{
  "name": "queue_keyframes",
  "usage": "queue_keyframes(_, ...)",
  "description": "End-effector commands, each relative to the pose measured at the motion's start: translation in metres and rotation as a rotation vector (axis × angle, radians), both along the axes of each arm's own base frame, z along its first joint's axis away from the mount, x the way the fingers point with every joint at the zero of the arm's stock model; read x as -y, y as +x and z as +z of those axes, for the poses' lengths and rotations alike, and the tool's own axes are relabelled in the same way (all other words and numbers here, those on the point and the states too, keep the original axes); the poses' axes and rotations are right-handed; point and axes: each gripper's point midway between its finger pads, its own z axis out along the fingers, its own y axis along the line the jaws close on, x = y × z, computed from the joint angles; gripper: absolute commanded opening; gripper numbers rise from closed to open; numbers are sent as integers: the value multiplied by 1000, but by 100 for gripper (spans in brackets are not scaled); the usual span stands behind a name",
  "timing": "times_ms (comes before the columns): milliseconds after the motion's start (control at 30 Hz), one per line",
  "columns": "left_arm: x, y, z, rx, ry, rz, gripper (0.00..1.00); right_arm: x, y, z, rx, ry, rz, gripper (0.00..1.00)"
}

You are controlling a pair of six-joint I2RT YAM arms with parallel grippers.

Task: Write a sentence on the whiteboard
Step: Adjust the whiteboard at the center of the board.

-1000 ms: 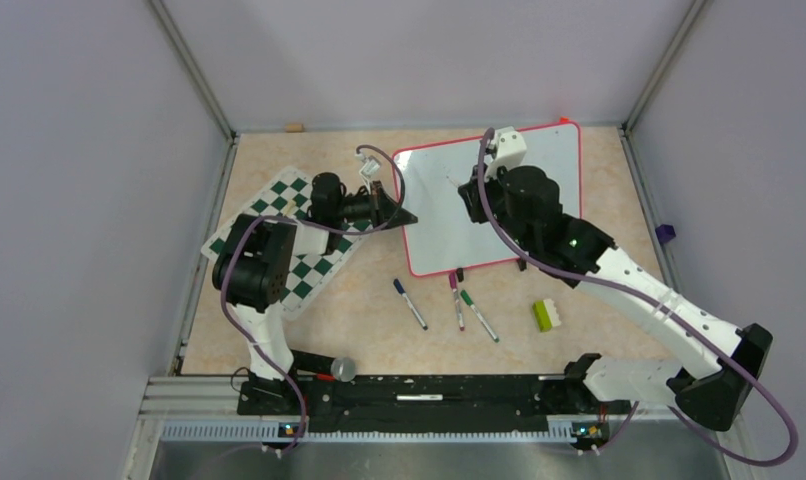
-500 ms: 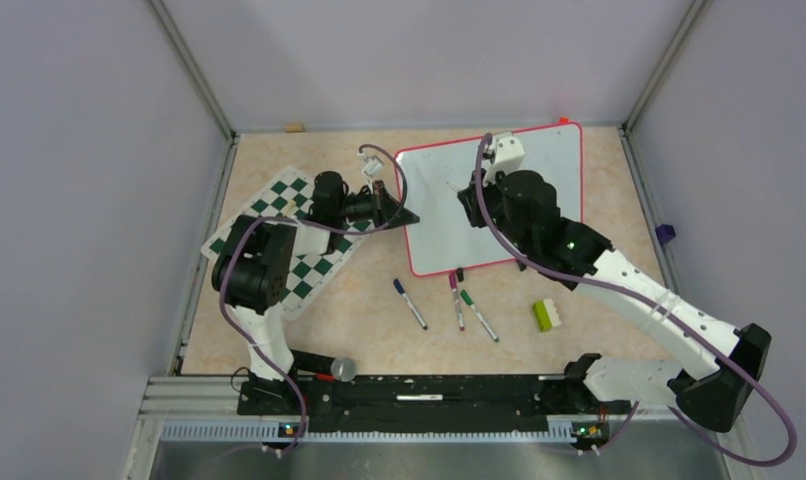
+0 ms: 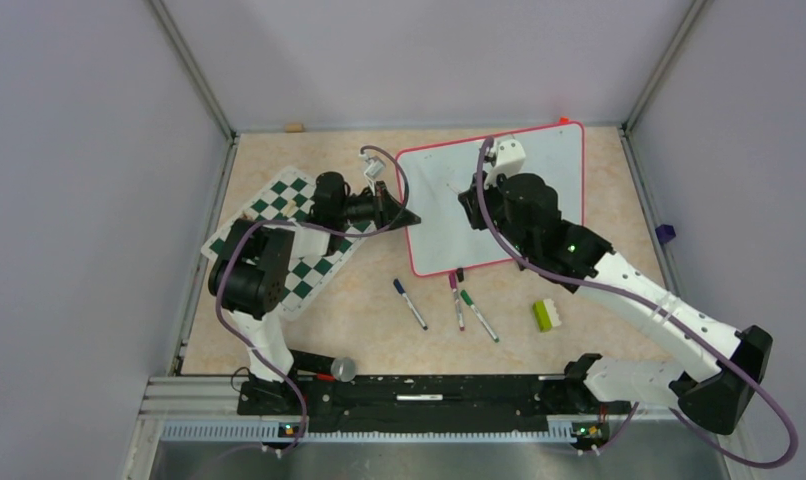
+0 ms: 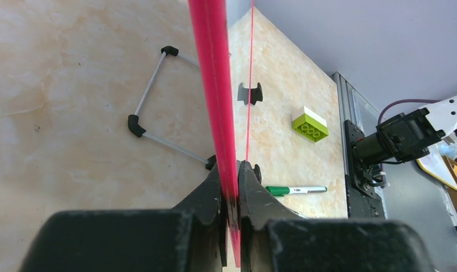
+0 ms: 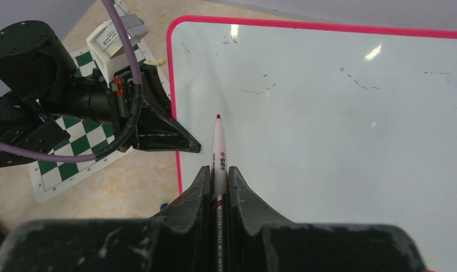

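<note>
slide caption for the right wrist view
Right hand grips a red-tipped marker over the whiteboard while the left hand clamps its pink edge

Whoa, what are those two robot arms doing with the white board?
The left claw is shut on the red-pink edge of the whiteboard, probably to keep it steady. The right claw grips a red-tipped marker, its tip aimed at the left part of the board. Whether the tip touches the surface is hard to tell. Only a few faint scribbles show on the board, and there is no sentence yet.
</note>
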Motion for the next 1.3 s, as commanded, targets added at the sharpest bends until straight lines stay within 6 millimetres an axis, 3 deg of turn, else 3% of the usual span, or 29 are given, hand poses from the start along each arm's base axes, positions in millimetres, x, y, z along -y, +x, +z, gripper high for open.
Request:
queue_keyframes(0, 5, 0, -28, 92, 97, 2, 0, 2, 0, 19, 40, 59, -8, 0)
queue_keyframes(767, 9, -5, -27, 79, 86, -21, 0, 6, -3, 19, 59, 59, -1, 0)
queue_keyframes(1067, 9, -3, -24, 91, 91, -6, 0, 9, 19, 37, 58, 43, -114, 0)
queue_keyframes(1267, 9, -5, -24, 98, 89, -21, 0, -6, 29, 42, 48, 35, -93, 0)
